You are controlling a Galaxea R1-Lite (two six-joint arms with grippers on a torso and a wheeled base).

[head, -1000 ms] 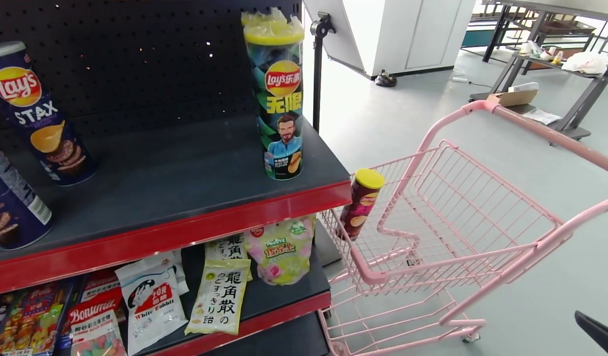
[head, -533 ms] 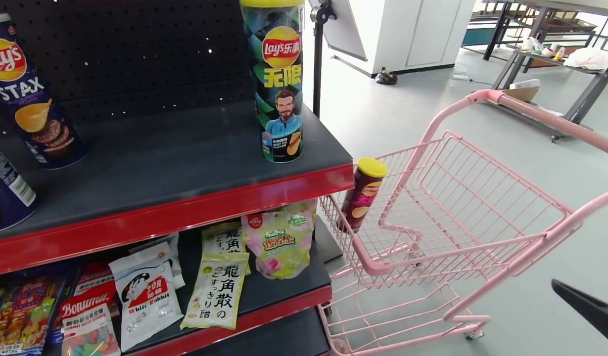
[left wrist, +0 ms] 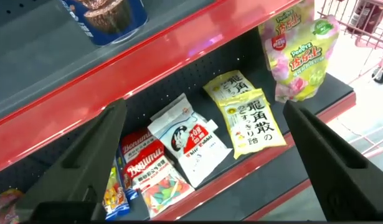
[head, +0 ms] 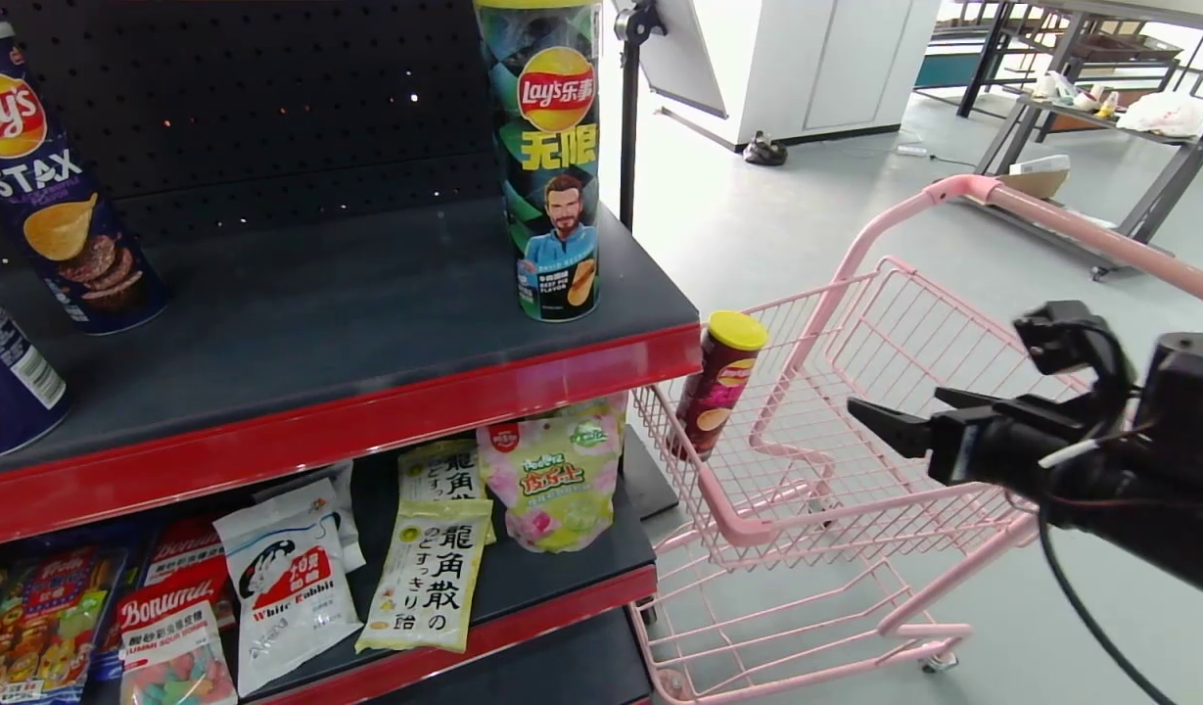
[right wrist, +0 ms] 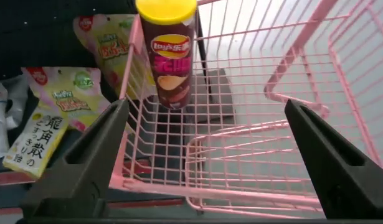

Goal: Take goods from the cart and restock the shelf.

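A maroon chip can [head: 718,387] with a yellow lid stands tilted in the front corner of the pink cart [head: 733,524], close to the shelf [head: 366,421]. My right gripper [head: 895,406] hangs open over the cart basket, to the right of the can and pointing at it. In the right wrist view the can [right wrist: 171,62] lies ahead of that gripper [right wrist: 205,106], whose fingers are spread wide with nothing between them. My left gripper [left wrist: 205,106] is open and faces the lower shelf's snack bags [left wrist: 250,121].
On the upper shelf stand a tall green chip can [head: 557,166] near the right end and blue chip cans [head: 58,196] at the left, with bare board between them. Snack bags [head: 435,578] lie on the lower shelf. Open floor lies right of the cart.
The head camera shifted slightly at first. My right arm moved in from the lower right corner to above the cart basket. The maroon can has not moved.
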